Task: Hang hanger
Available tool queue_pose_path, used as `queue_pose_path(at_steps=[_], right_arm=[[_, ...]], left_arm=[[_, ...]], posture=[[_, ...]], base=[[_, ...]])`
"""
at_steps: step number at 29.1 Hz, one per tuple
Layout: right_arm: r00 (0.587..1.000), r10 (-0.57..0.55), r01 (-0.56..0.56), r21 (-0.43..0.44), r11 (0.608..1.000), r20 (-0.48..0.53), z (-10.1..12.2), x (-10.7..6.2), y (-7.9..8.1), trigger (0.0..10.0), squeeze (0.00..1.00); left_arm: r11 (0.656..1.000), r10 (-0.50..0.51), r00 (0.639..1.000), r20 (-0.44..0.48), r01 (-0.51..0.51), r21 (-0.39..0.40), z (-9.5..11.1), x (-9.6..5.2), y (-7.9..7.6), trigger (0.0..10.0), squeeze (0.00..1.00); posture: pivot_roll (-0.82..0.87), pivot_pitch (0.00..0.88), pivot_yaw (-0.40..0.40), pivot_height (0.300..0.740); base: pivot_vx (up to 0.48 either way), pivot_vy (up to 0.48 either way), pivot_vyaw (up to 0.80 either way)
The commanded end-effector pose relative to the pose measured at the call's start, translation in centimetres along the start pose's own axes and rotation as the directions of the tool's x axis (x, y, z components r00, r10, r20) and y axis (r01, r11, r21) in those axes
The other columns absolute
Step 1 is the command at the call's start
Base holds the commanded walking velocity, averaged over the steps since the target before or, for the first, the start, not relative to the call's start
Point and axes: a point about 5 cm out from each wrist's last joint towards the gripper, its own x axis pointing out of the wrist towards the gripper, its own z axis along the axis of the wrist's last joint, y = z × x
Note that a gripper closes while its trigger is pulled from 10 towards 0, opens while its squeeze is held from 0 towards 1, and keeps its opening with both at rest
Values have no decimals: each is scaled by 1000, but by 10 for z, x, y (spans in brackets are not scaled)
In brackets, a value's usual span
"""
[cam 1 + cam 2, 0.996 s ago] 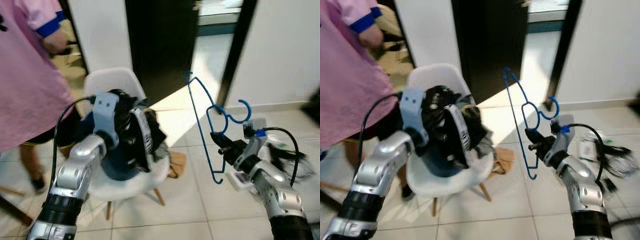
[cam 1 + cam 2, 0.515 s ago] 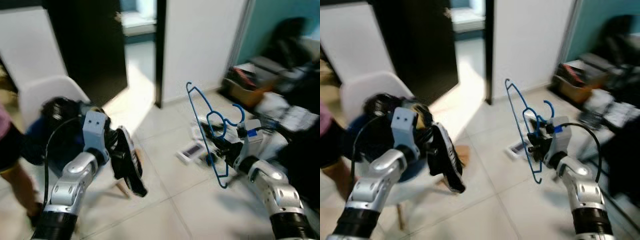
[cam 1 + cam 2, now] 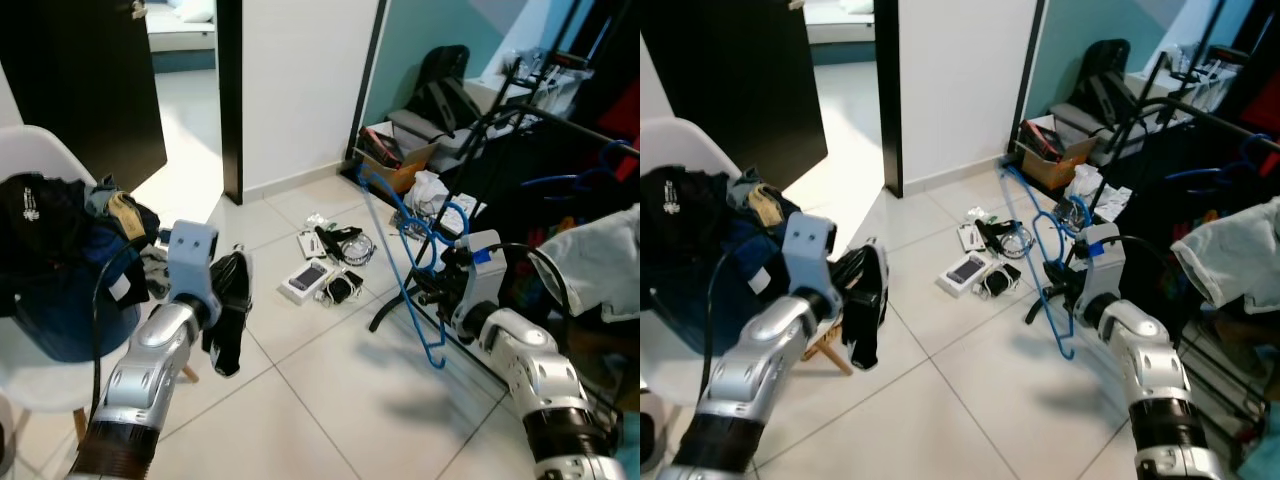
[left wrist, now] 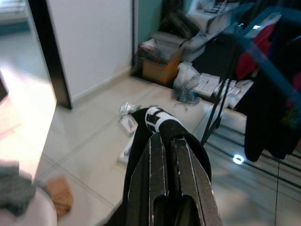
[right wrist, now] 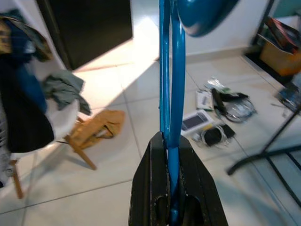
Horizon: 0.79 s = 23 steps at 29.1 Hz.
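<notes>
Right gripper (image 3: 437,290), centre right of the frame, pinches the blue hanger (image 3: 400,235) upright, its hook (image 3: 452,222) near the dark rack (image 3: 500,105) at upper right. Left gripper (image 3: 228,330) is clenched on a black garment (image 3: 230,310). Good practice: raise the hook above the rail, then lower it squarely.

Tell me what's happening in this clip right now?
The robot stands on a tiled floor facing a clothes rack. Its right gripper is shut on a blue hanger, held upright in the air short of the rack, not yet hung. Its left gripper is shut on a black garment. A white chair piled with clothes sits to the left.
</notes>
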Motion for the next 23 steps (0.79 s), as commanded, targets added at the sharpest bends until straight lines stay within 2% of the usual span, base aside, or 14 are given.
queue_pose_path(at_steps=[1, 4, 8, 14, 17, 20, 21, 23], right_arm=[[1000, 24, -24, -21, 999, 5, 3, -3, 2, 10000, 0], [1000, 30, -30, -38, 999, 1, 5, -8, 2, 10000, 0], [996, 91, -92, -61, 994, -4, 8, -12, 8, 10000, 0], [987, 161, -162, -115, 980, -19, 15, -21, 11, 10000, 0], [977, 209, -212, -182, 960, -32, 30, -35, 7, 10000, 0], [954, 291, -299, -222, 928, -66, 40, -53, 10, 10000, 0], [954, 291, -299, -222, 928, -66, 40, -53, 10, 10000, 0], [934, 332, -354, -230, 906, -130, 41, -64, 13, 10000, 0]], left_arm=[[999, -40, 999, 13, 39, 31, 10, 7, -3, 10000, 0], [994, -94, 993, 70, 90, 55, 32, 21, -11, 10000, 0], [993, -106, 989, 101, 99, 63, 44, 29, -16, 10000, 0], [994, -87, 989, 119, 79, 72, 52, 34, -15, 10000, 0], [993, -63, 993, 104, 51, 108, 53, 38, -11, 10000, 0], [983, -37, 997, 71, 23, 183, 49, 42, -9, 10000, 0], [983, -37, 997, 71, 23, 183, 49, 42, -9, 10000, 0], [981, -25, 998, 64, 12, 195, 50, 44, -8, 10000, 0]], posture=[[-47, 0, -44, 740], [-67, 0, -23, 740], [-77, 0, -12, 740], [-87, 0, -4, 740], [-101, 0, 10, 740], [-107, 0, 21, 740], [-107, 0, 21, 740], [-111, 0, 29, 740]], base=[[0, 0, 0], [0, 0, -800], [0, 0, -800], [0, 0, -800], [0, 0, -800], [0, 0, 0], [0, 0, 0], [0, 0, 0]])
